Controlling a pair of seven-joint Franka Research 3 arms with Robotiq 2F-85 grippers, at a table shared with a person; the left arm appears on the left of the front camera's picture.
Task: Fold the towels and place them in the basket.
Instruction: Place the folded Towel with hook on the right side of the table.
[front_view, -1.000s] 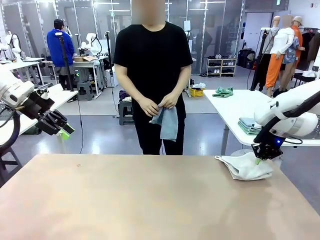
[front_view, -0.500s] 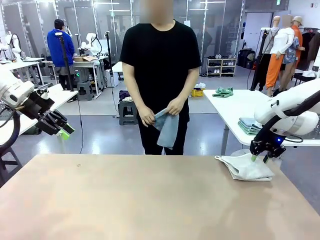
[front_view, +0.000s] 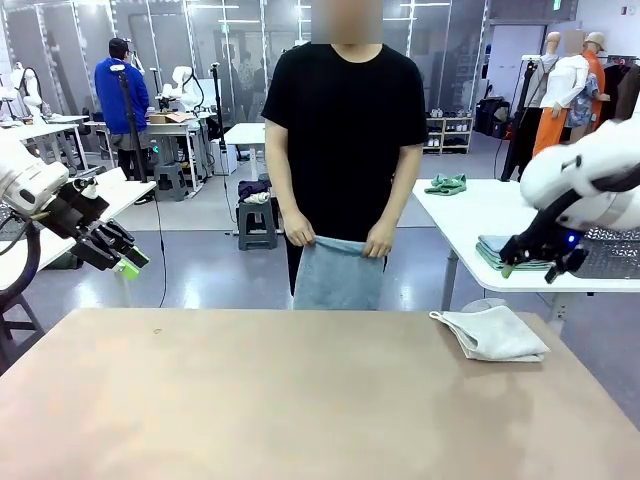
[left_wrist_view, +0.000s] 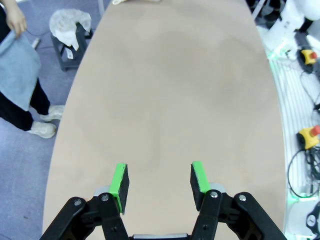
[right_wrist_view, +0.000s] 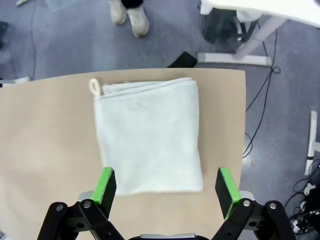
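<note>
A folded off-white towel lies at the table's far right corner; in the right wrist view the towel is a neat square with a loop at one corner. My right gripper hangs open above and to the right of it, apart from it; its green pads stand wide over the towel's near edge. Off the table's left side my left gripper is open with nothing in it, jaws over bare tabletop. The person holds a light blue towel spread by its top corners. A dark grey mesh basket stands behind my right arm.
A white side table at the back right carries a stack of folded cloths and a green cloth. The person stands at the far edge, centre. A stool with a pale bag sits on the floor beyond the table.
My right gripper opened, let go of the off-white towel and rose up to the right. The person stepped right and spread the blue towel out with both hands. The left arm stayed still.
</note>
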